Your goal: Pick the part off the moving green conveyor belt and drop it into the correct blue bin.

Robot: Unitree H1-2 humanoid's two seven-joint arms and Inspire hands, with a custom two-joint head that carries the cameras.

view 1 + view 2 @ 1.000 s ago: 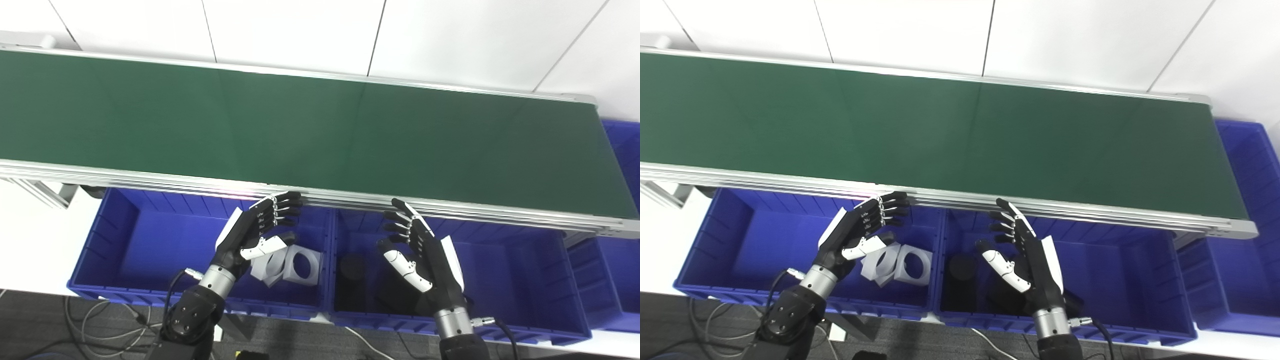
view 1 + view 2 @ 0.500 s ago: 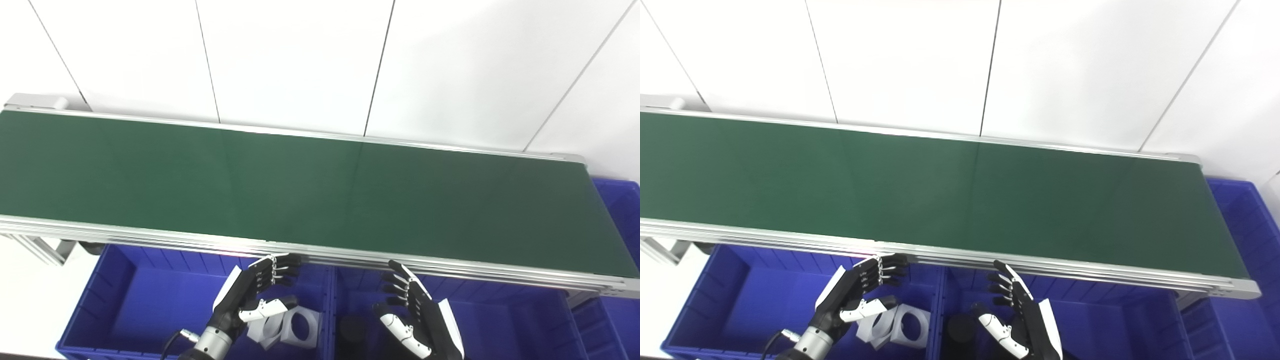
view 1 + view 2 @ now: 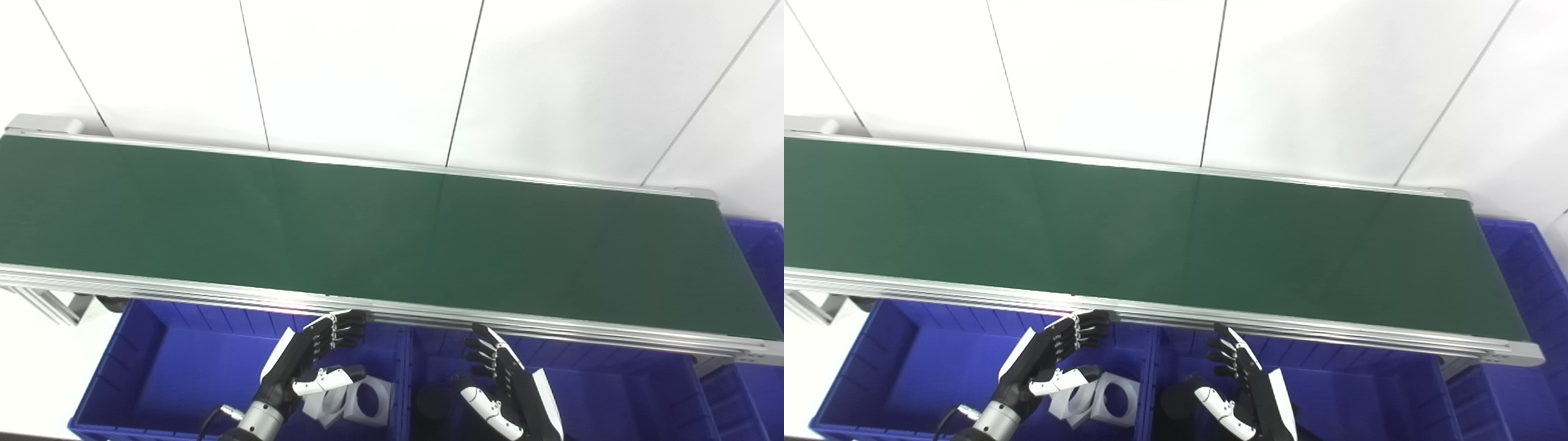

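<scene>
you had nothing to pick: the green conveyor belt (image 3: 392, 226) carried no part anywhere in view. your left hand (image 3: 309, 361) and right hand (image 3: 505, 392) both hung empty, fingers spread, just below the belt's near rail, over the blue bins (image 3: 177, 361). white square parts with round holes (image 3: 361, 398) lay in the bin under your left hand, a black cylinder (image 3: 432, 407) in the next. a part arriving fast could have slipped past before either hand rose over that rail.
</scene>
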